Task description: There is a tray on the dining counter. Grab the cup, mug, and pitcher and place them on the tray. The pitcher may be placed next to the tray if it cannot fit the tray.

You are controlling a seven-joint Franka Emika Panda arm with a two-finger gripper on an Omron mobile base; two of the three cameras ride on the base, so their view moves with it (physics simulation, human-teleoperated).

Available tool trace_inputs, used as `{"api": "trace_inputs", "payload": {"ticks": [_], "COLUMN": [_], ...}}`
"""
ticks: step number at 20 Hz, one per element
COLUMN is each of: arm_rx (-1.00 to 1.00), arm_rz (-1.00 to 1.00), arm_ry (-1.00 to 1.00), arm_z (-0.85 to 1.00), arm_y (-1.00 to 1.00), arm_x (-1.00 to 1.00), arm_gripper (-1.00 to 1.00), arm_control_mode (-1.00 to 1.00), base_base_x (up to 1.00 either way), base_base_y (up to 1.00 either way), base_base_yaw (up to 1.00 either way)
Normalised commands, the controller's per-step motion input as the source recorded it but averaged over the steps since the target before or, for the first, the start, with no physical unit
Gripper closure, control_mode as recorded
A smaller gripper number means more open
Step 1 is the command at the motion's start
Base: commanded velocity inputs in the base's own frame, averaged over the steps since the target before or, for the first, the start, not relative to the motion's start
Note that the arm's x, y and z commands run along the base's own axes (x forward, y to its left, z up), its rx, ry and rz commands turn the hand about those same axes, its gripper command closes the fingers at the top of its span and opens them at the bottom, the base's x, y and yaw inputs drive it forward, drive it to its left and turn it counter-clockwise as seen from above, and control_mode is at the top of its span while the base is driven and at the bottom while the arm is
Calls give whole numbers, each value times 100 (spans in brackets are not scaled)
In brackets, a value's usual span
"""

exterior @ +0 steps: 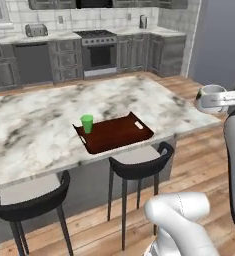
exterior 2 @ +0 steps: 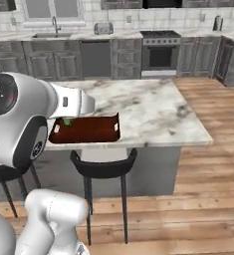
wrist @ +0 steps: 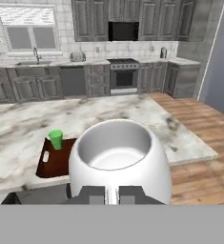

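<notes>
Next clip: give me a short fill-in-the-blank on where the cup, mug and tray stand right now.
1. The green cup stands on the ____.
2. The gripper is shut on the white ____.
3. The tray lies on the dining counter above a black ____.
4. The mug is held with its opening facing ____.

Missing words: tray; mug; stool; up
</notes>
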Motion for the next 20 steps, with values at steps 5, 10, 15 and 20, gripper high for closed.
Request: {"api": "trace_inputs", "payload": {"ticks": [5,10,15,20], "arm_rx": [0,0,0,0], "arm_rz": [0,0,0,0], "arm_ry": [0,0,0,0], "arm_z": [0,0,0,0], "arm_y": [0,0,0,0], "arm_x": [0,0,0,0], "arm_gripper": [100,100,100,100], "arm_control_mode": [100,100,100,100], "base_base_x": [4,24,28,58], "base_base_y": [18,-2,0,-9], "base_base_yaw": [72,41,18,-4]}}
